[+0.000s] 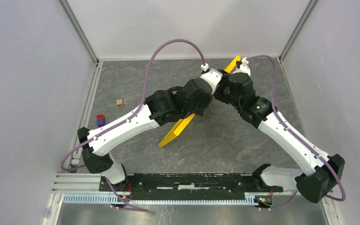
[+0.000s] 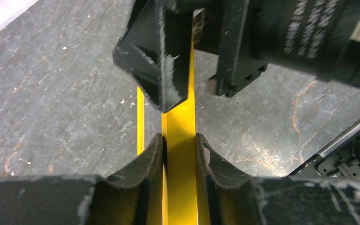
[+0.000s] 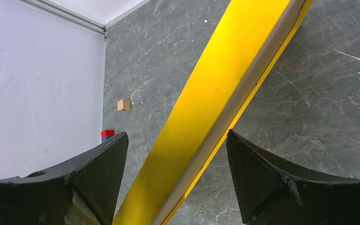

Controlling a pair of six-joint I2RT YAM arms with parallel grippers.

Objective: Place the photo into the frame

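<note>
The frame (image 1: pixel 178 129) is a yellow wooden picture frame, raised on edge and slanting from the middle of the table to the back. My left gripper (image 1: pixel 211 96) is shut on its edge; in the left wrist view the frame (image 2: pixel 180 122) sits tight between my left gripper (image 2: pixel 180 140). My right gripper (image 1: pixel 224 85) is open and straddles the frame (image 3: pixel 225 79) without gripping, in the right wrist view (image 3: pixel 176 140). Its fingers (image 2: pixel 168 61) show just beyond my left ones. The photo is out of view.
A small wooden cube (image 1: pixel 119 102) and a red and purple block (image 1: pixel 100 120) lie at the left of the grey table; both show in the right wrist view, the cube (image 3: pixel 124 104) and the block (image 3: pixel 107 135). White walls enclose the table. The arms' mounting rail (image 1: pixel 183 180) runs along the near edge.
</note>
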